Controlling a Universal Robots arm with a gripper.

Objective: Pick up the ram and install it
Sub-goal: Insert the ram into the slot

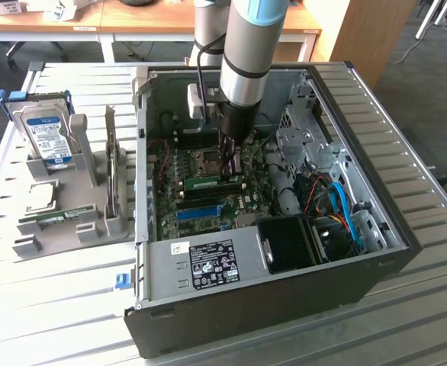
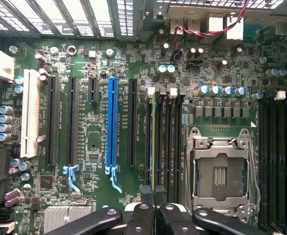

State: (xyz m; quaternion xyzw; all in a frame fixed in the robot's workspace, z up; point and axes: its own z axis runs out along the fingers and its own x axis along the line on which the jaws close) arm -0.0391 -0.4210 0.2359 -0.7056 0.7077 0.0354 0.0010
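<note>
A: Checking progress: picked up?

B: Done. Long, thin green circuit-board ram (image 1: 208, 182) down among black memory slots (image 2: 170, 142) inside open grey case (image 1: 208, 263). Claw (image 2: 154, 195) narrow, pinching its edge. Full seating unclear; not yet released.

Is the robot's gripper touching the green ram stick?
Touching. In the wrist view the gripper has its fingertips pinched on the thin edge of the ram, with no gap between them.

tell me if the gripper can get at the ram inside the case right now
Looks like yes: the case is open on top, and the gripper is down over the motherboard, at one end of the ram standing in the slots beside the CPU socket. Nothing crosses it there.
</note>
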